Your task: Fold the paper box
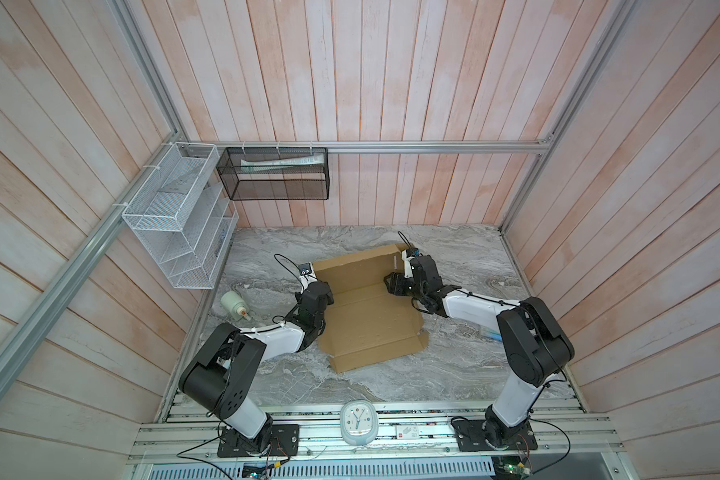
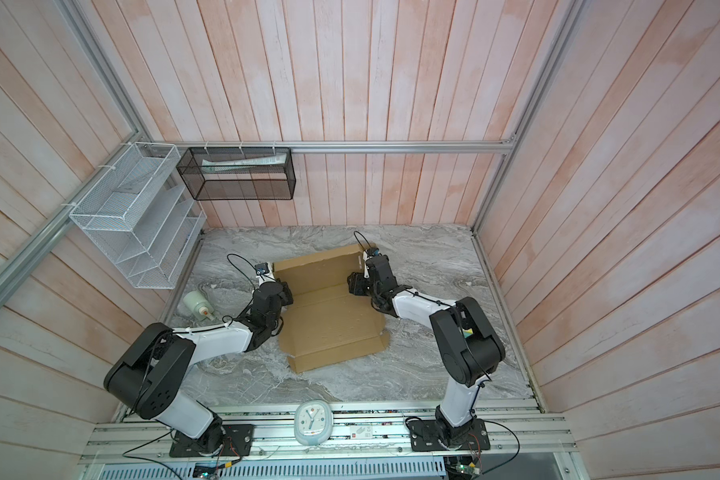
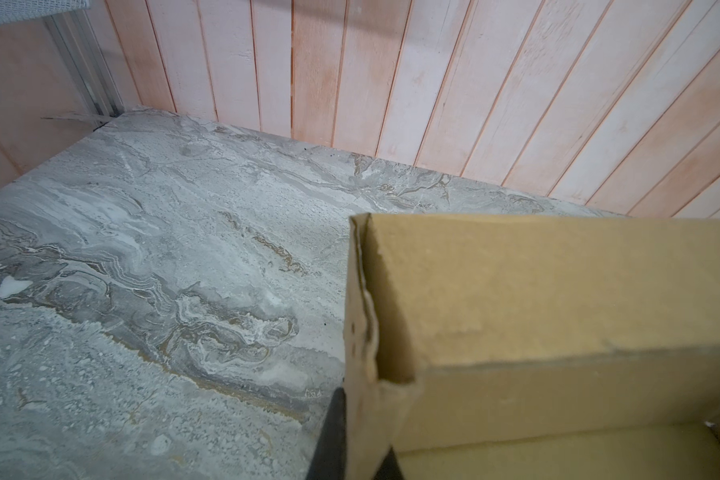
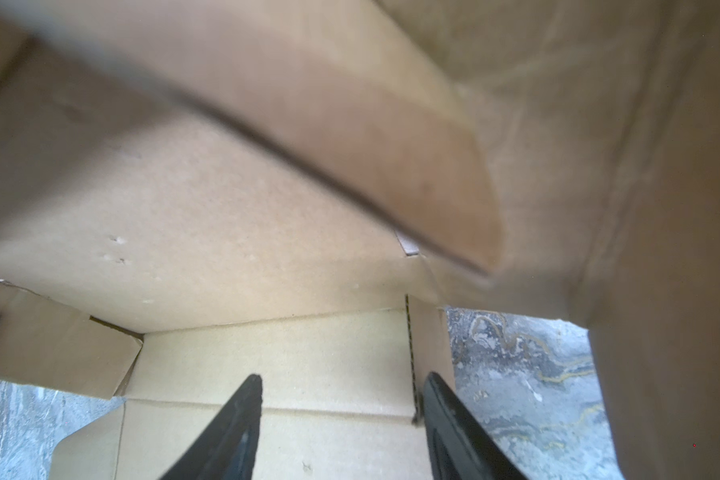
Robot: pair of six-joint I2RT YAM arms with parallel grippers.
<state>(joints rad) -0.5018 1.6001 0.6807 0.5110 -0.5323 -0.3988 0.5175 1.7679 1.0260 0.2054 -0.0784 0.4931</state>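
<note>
Now the left claw (image 3: 362, 424) pinches the plain brown paper box (image 1: 366, 320) wall.

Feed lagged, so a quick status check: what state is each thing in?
paper box: partly folded, side wall raised, near flaps flat.
left gripper: shut on the paper box's side wall.
right gripper: open, over the box floor.
bottle: lying on its side.
clock: face up.
</note>
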